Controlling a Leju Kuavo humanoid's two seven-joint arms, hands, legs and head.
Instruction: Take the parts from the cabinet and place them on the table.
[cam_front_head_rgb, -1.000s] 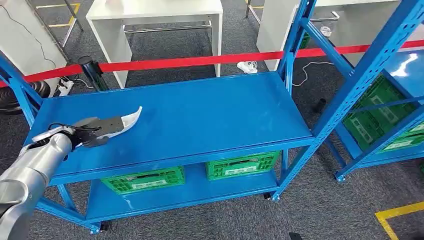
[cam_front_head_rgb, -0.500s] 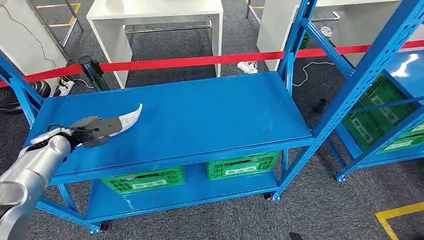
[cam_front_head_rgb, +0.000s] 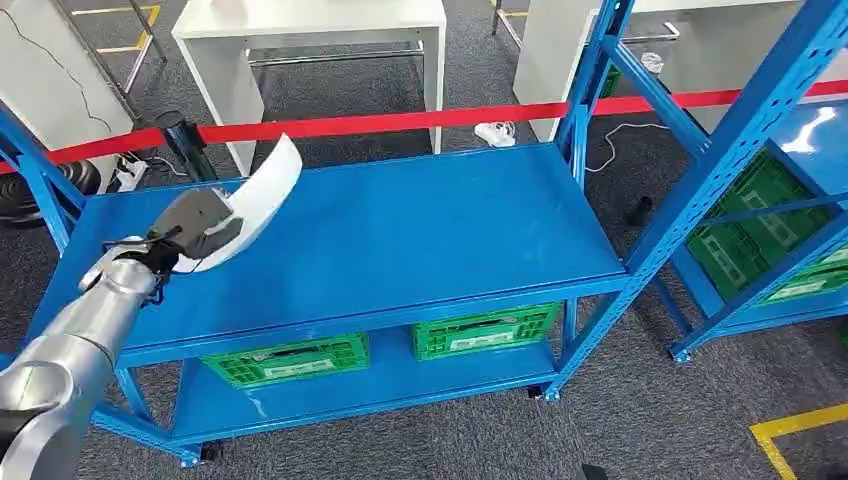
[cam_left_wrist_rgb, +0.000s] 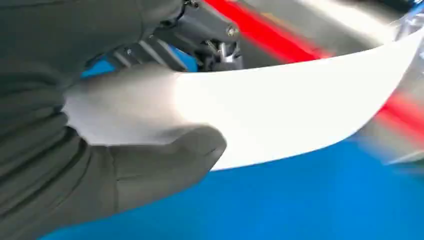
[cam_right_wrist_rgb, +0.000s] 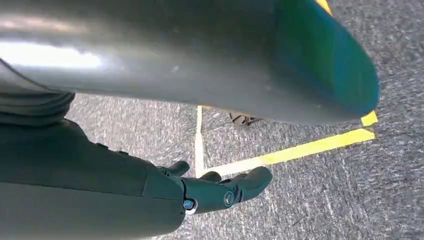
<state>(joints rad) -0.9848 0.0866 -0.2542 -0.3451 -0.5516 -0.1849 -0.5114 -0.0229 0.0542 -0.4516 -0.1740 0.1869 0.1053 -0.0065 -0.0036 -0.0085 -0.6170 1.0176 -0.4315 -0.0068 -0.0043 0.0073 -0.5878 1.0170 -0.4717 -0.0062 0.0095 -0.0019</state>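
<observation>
R hand (cam_right_wrist_rgb: 220, 192) hangs low beside the body over grey carpet w/ yellow floor tape (cam_right_wrist_rgb: 310, 148); fingers loosely curled, apart, nothing in them.

Near left in head view: silver L arm (cam_front_head_rgb: 70, 340) reaches up and fwd from the bottom-left corner. L hand (cam_front_head_rgb: 195, 232) grips the white part (cam_front_head_rgb: 262, 190), a curved, blade-like panel. Wrist view: thick grey thumb (cam_left_wrist_rgb: 165, 160) pressed onto the part's face, darker fingers behind it, so the hand is clamped on the part's near end. Part is lifted clear of the blue shelf top (cam_front_head_rgb: 420, 235), tilted, its free tip pointing up and far-right, over the shelf's far-left area.

Blue rack: top shelf is a bare blue sheet. On the lower shelf (cam_front_head_rgb: 330, 395) sit two green crates: one left (cam_front_head_rgb: 288, 360), one right (cam_front_head_rgb: 485, 330), side by side, slightly apart, under the top's near edge.

Right: second blue rack upright (cam_front_head_rgb: 740, 140) running diagonally, more green crates (cam_front_head_rgb: 765, 215) behind it.

Far: red barrier tape (cam_front_head_rgb: 400, 122) stretches left to right just beyond the shelf's far edge, held by a dark post (cam_front_head_rgb: 185, 140) at left. Beyond the tape, a white surface (cam_front_head_rgb: 310, 25) w/ white legs on grey carpet; small white item (cam_front_head_rgb: 495, 132) w/ cable on the floor near the tape.
</observation>
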